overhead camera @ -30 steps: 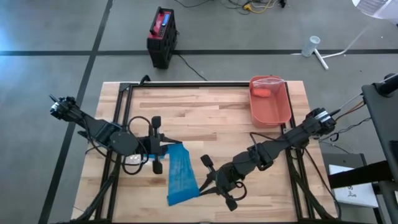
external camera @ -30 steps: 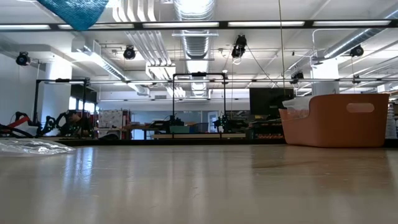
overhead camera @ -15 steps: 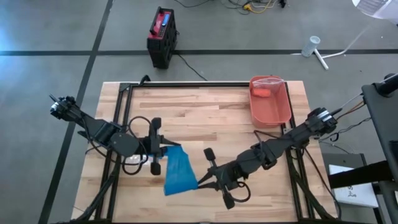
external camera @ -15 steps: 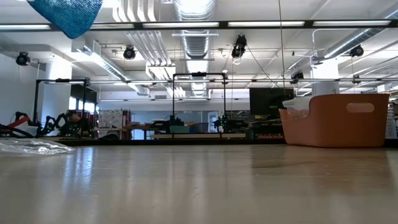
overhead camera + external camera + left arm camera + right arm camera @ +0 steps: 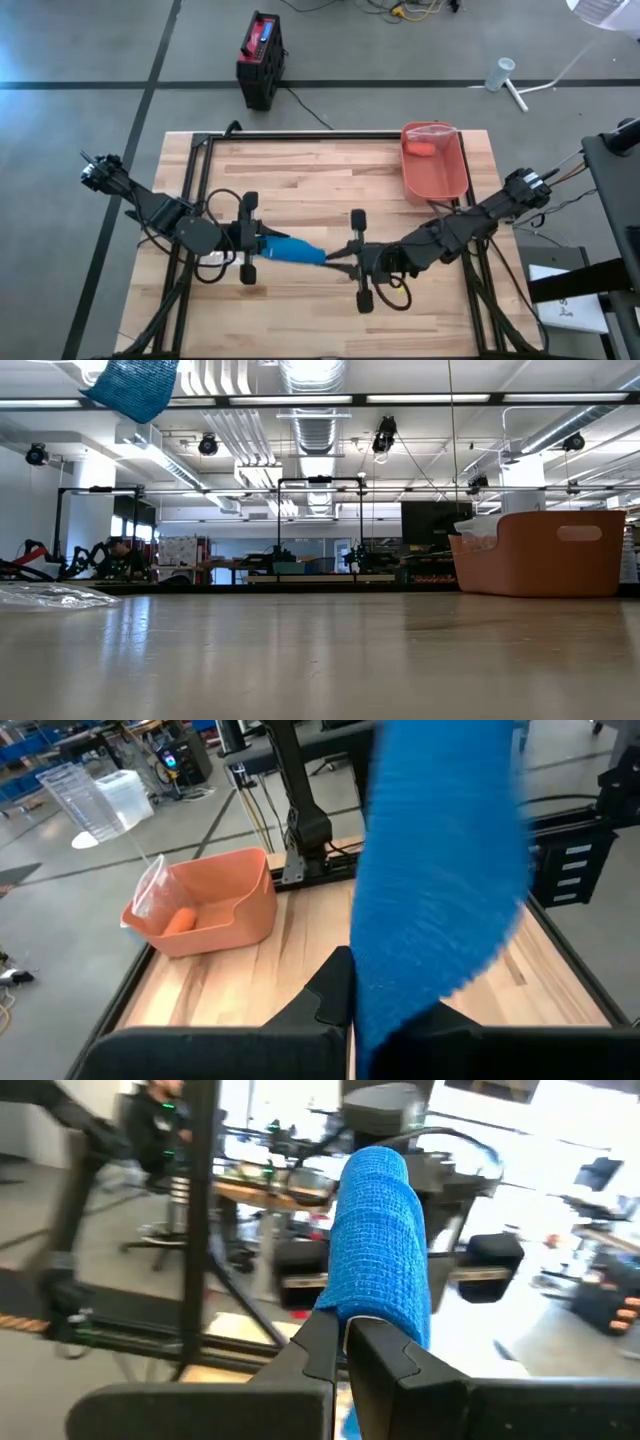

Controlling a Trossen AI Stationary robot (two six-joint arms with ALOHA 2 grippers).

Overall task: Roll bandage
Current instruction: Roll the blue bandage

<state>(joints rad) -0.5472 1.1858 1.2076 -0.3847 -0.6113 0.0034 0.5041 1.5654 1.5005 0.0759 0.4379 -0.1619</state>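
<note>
The bandage (image 5: 295, 249) is a blue, net-like strip held above the table between my two grippers. My left gripper (image 5: 262, 244) is shut on its left end and my right gripper (image 5: 332, 258) is shut on its right end, both over the table's near middle. In the low view only a blue corner of the bandage (image 5: 130, 385) shows, high at the top left. The left wrist view has the bandage (image 5: 440, 890) as a broad band rising from the fingers; in the right wrist view the bandage (image 5: 380, 1230) stands as a rounded bundle. My left gripper pinches the bandage's left end (image 5: 390, 1010) between its two fingers, reaching in about level from the table's left. The strip runs away from the fingers, lifted clear of the table. My right gripper pinches the bandage's right end (image 5: 385, 1308) between its two fingers, reaching in level from the table's right. The cloth bunches into a rounded fold just beyond the fingertips and hangs clear of the table.
An orange bin (image 5: 450, 175) with an orange item and a clear bag stands at the far right. A clear plastic wrapper (image 5: 212, 257) lies under the left arm. Black frame rails (image 5: 300, 136) run along the table's far and side edges.
My right gripper has risen from near the table's front edge, swung toward the far edge and turned its wrist. The bandage, which earlier stretched as a long flat strip toward the near edge, is now gathered into a short band running level between the two grippers.
</note>
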